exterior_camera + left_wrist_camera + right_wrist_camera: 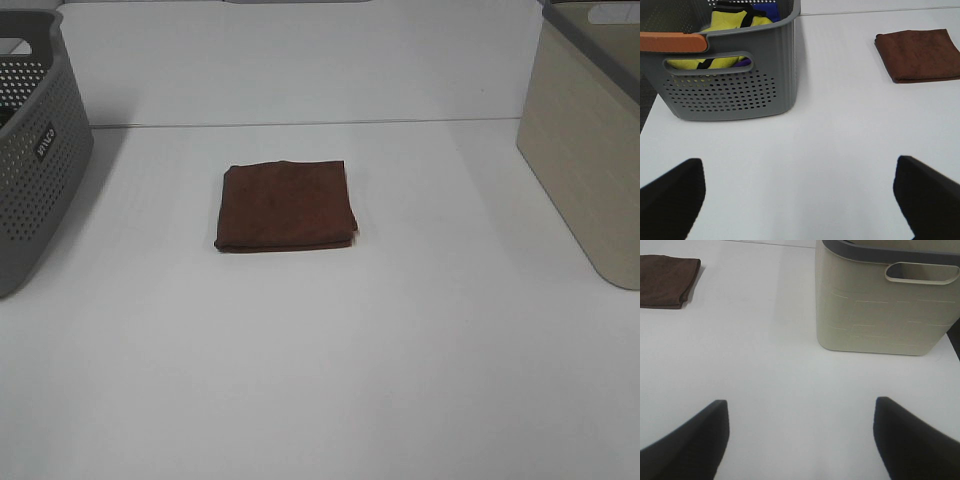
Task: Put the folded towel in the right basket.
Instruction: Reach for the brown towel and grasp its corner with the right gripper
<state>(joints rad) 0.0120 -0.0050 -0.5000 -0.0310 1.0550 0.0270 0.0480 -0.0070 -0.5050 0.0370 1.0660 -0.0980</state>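
Plainly counted: one folded towel [286,206], two baskets and two grippers. The towel is dark brown and lies flat on the white table [320,390], about midway between the baskets and well apart from both. The grey perforated basket [35,170] stands at the far left; the beige basket [590,170] with the dark rim stands at the far right.

Only the high camera takes in both baskets at once, each cut off by the edge of the picture. The left wrist view alone looks into the grey basket, where a yellow cloth item [732,20] lies with something blue beside it, possibly more fabric, too hidden to tell. It also shows an orange strip [672,42] along that basket's rim. The right wrist view shows the beige basket's handle slot and panelled side.

Each gripper appears only in its own wrist view. The left gripper [797,161] hangs above bare table near the grey basket, its dark fingers spread wide and holding nothing. The right gripper [800,401] is posed likewise near the beige basket, fingers wide apart and empty.
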